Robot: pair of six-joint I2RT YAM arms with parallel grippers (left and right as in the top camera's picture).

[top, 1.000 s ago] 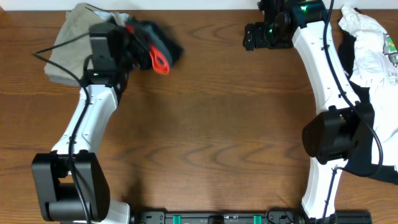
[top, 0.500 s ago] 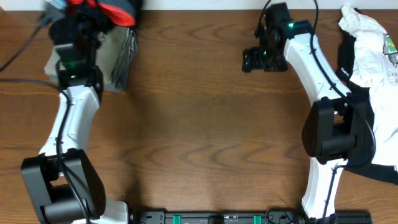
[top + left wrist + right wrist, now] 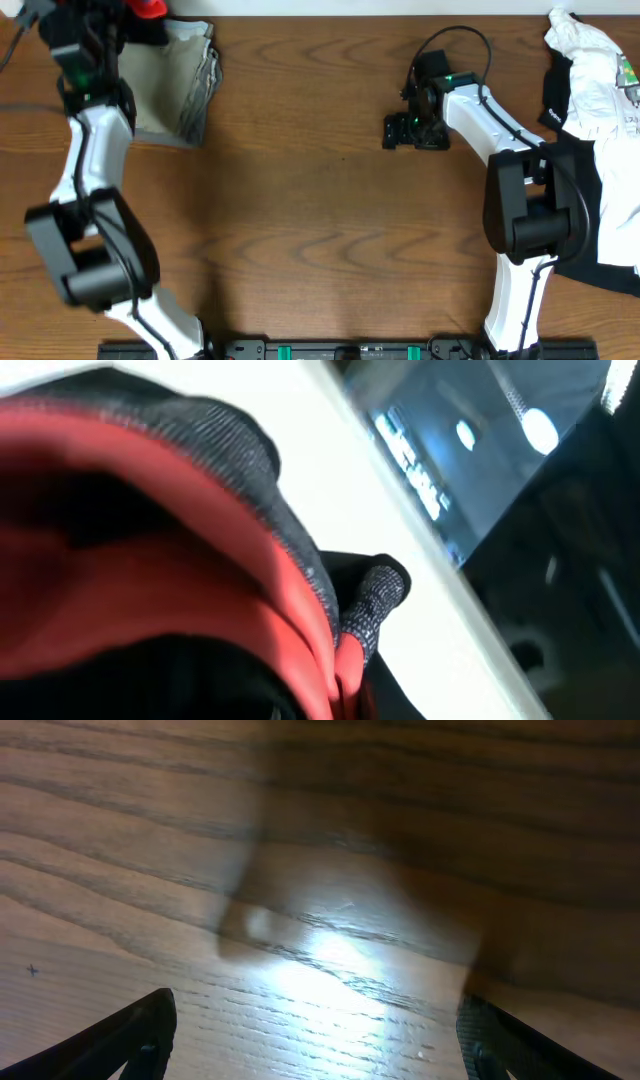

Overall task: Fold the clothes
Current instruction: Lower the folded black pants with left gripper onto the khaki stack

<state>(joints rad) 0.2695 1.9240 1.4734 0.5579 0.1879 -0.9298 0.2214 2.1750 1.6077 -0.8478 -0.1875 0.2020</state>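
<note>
The leggings (image 3: pixel 150 590) are bunched into a black bundle, red-and-grey waistband outermost, pressed right up against the left wrist camera. The left gripper (image 3: pixel 105 18) is clenched on them. Folding looks done to me, with only the set-down left, likely onto the khaki trousers (image 3: pixel 175 80) lying just below those jaws. The left arm is stretched long to the far corner, wrist lifted. The right gripper (image 3: pixel 395 132) is released, jaws wide with nothing between them, only bare table (image 3: pixel 320 920) beneath. Its arm is bent back, forearm angled inward, with the white T-shirt (image 3: pixel 590 70) well to the right of the jaws.
</note>
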